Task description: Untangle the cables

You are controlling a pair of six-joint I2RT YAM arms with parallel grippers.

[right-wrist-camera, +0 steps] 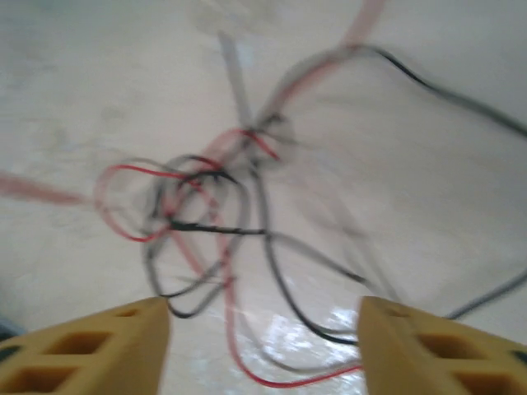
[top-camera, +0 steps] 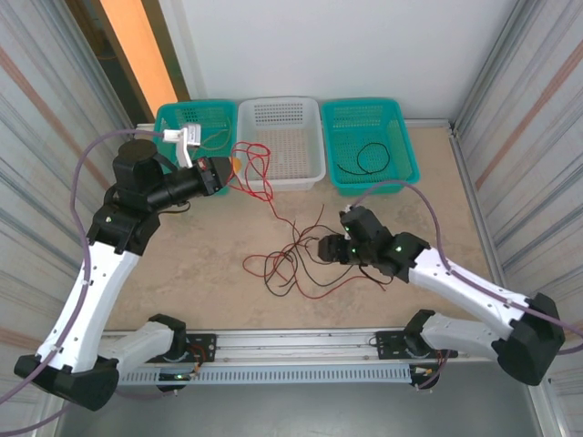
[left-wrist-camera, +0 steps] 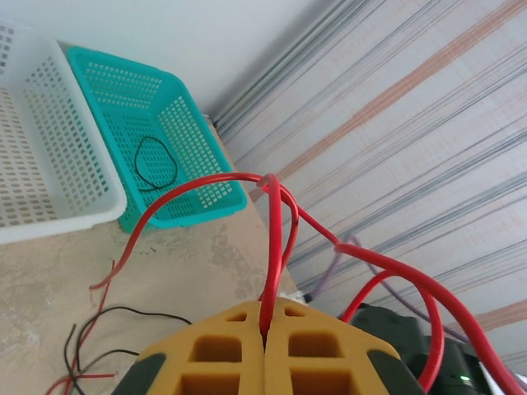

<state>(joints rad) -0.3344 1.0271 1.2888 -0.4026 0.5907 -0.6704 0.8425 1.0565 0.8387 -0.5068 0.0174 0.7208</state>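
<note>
The cables point(top-camera: 293, 259) lie as a loose tangle of thin red and black wires on the table's middle; in the right wrist view the same tangle point(right-wrist-camera: 206, 206) is blurred. One red cable point(top-camera: 253, 173) rises from the tangle in loops to my left gripper point(top-camera: 230, 172), held up in front of the baskets. In the left wrist view my left gripper point(left-wrist-camera: 265, 319) is shut on that red cable point(left-wrist-camera: 272, 247). My right gripper point(top-camera: 322, 248) sits low at the tangle's right edge. Seen from its wrist, the right gripper point(right-wrist-camera: 263, 319) is open, with cable strands lying on the table between and beyond its fingers.
Three baskets stand along the back wall: a teal one point(top-camera: 173, 123), a white one point(top-camera: 314, 137), and a teal one point(top-camera: 405, 146) holding a coiled black cable point(top-camera: 369, 159). Corrugated walls close in both sides.
</note>
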